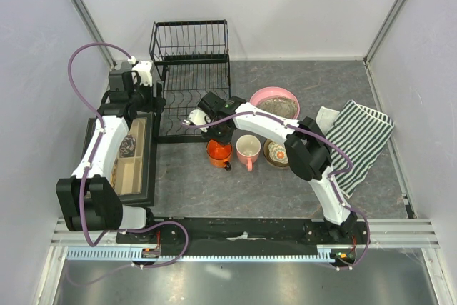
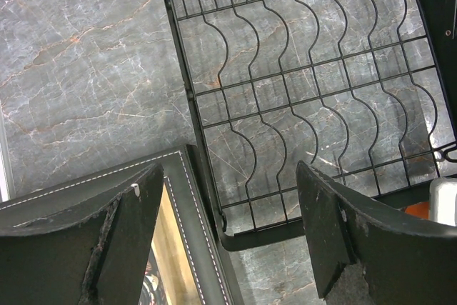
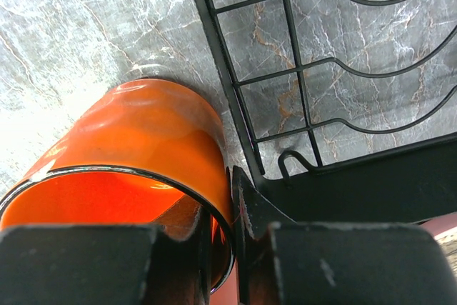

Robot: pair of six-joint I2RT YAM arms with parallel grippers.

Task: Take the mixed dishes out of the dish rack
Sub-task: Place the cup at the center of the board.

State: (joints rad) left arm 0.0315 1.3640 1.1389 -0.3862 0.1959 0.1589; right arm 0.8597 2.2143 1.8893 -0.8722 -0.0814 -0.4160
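Grey marble desk (image 1: 214, 191), white walls. Dish rack (image 1: 189, 48) at back, no dish visible in its slots. Right end effector (image 3: 223, 219) clamped on orange mug (image 3: 143, 141) rim; mug just beside rack front edge, near pink mug (image 1: 248, 149). Left end effector (image 2: 228, 198) apart, holding nothing, above rack corner. Likely step: setting mug down. Next: seat mug flat on desk, part fingers, lift clear without tipping.

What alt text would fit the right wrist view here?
The right gripper pinches the rim of an orange mug, one finger inside and one outside the wall. The mug is beside the outer edge of the black wire dish rack, with the grey marbled table below.
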